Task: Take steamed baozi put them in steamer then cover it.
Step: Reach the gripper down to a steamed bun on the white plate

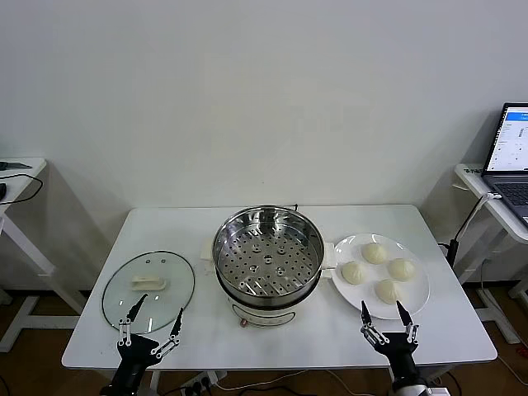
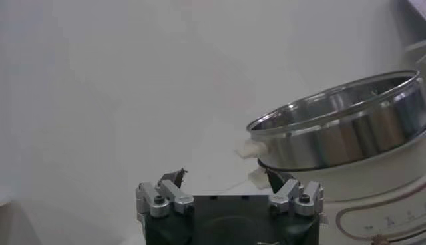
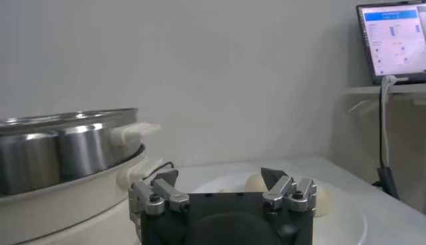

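Observation:
Four cream-white baozi (image 1: 378,271) lie on a flat white plate (image 1: 417,303) at the table's right. The shiny steel steamer (image 1: 268,252) with its perforated tray stands uncovered at the middle; it shows in the left wrist view (image 2: 346,130) and the right wrist view (image 3: 63,150). The clear glass lid (image 1: 148,289) with a cream handle lies flat at the left. My left gripper (image 1: 149,318) is open and empty at the table's front edge, just before the lid. My right gripper (image 1: 384,314) is open and empty at the front edge, just before the plate; baozi (image 3: 256,183) show beyond it.
The white table (image 1: 280,351) ends just under both grippers. A laptop (image 1: 511,153) sits on a side desk at the far right, with cables hanging beside it. Another desk (image 1: 16,177) stands at the far left. A white wall is behind.

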